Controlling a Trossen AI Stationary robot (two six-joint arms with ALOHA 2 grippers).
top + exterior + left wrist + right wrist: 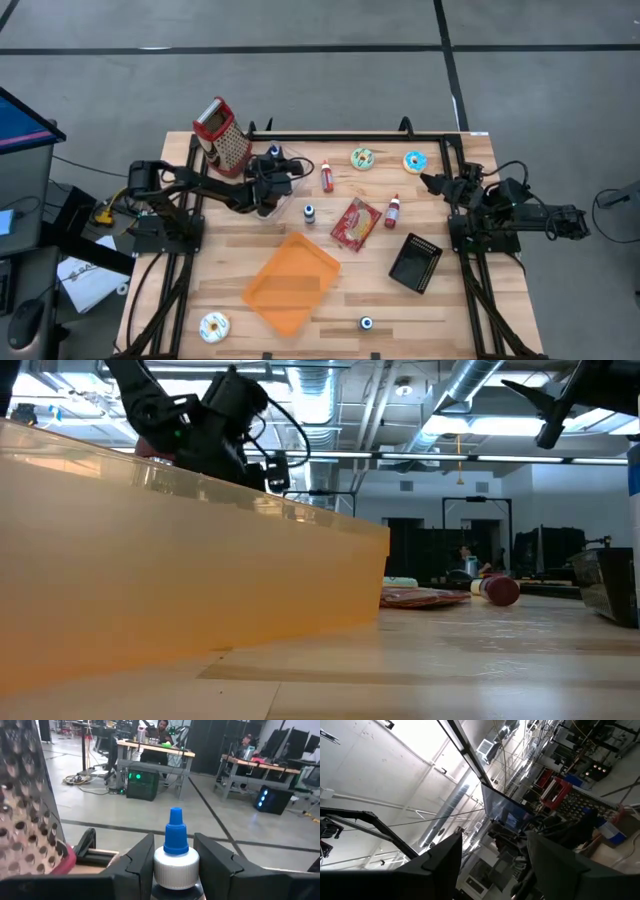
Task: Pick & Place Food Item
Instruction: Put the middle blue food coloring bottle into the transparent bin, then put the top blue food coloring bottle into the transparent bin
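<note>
A small dark bottle with a white collar and a blue nozzle cap stands upright between the fingers of my left gripper, which is shut on it at the table's far left, beside a red-topped metal grater. In the low view the left arm shows above the orange tray's wall; the bottle is hidden there. My right gripper waits open at the table's right side, its fingers tipped upward with nothing between them. My left gripper pinches the bottle between its two fingers at the white collar, just under the blue cap. The fingers come in level, one on each side of the bottle. The bottle stands upright in the hold; its base is clear of the table.
An orange tray lies at the near middle, a black basket to its right. Two red bottles, a snack packet, small bottles and donuts are scattered about.
</note>
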